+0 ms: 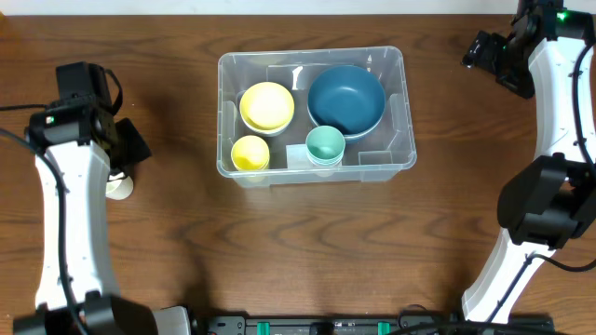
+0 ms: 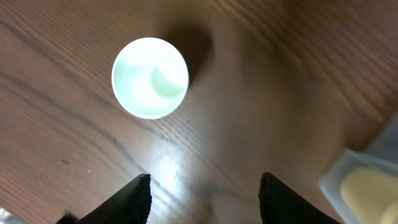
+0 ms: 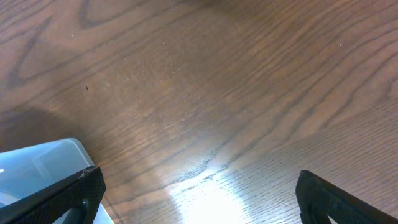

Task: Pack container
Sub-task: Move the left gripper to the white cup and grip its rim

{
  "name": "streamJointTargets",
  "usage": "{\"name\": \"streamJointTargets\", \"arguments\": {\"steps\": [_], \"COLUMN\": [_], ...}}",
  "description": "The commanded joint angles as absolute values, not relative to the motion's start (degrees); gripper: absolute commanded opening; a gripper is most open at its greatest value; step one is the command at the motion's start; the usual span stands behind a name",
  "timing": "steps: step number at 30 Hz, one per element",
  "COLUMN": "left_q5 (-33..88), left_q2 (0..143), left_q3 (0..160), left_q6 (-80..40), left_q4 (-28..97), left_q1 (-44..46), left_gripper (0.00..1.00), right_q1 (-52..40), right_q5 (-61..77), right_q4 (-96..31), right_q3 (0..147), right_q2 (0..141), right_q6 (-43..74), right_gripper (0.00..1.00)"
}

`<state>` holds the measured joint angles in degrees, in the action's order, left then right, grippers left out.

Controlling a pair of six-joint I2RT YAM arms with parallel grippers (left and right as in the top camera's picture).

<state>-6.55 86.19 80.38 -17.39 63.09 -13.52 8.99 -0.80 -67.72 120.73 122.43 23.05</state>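
Observation:
The clear plastic container stands mid-table. It holds a dark blue bowl, a yellow bowl, a yellow cup and a teal cup. A white cup stands upright on the table, left of the container; in the overhead view it is partly hidden under the left arm. My left gripper is open and empty above the table beside the white cup. My right gripper is open and empty over bare wood at the far right; a container corner shows there.
The table is dark brown wood. The container's corner with the yellow cup shows at the right edge of the left wrist view. The right arm's base stands at the right.

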Motion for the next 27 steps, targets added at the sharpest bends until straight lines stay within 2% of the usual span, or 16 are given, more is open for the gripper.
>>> {"name": "streamJointTargets", "arguments": {"steps": [1, 17, 27], "left_q5": [-7.6, -7.6, -6.6], "left_q2": [88.3, 102.8, 104.5], "left_q3": [80.4, 80.4, 80.4], "left_q6": [-19.4, -19.0, -20.3], "left_q4": [61.1, 53.9, 52.6], "left_q1": [-14.5, -16.1, -18.5], "left_gripper": [0.57, 0.57, 0.57], "right_q1": [8.8, 8.8, 8.8], "right_q5": [-0.6, -0.6, -0.6], "right_q4": [-67.7, -67.7, -67.7], "right_q3": [121.0, 121.0, 121.0], "right_q2": [122.3, 122.3, 122.3], "right_q6": [23.7, 23.7, 23.7], "right_gripper": [0.99, 0.99, 0.99]}}
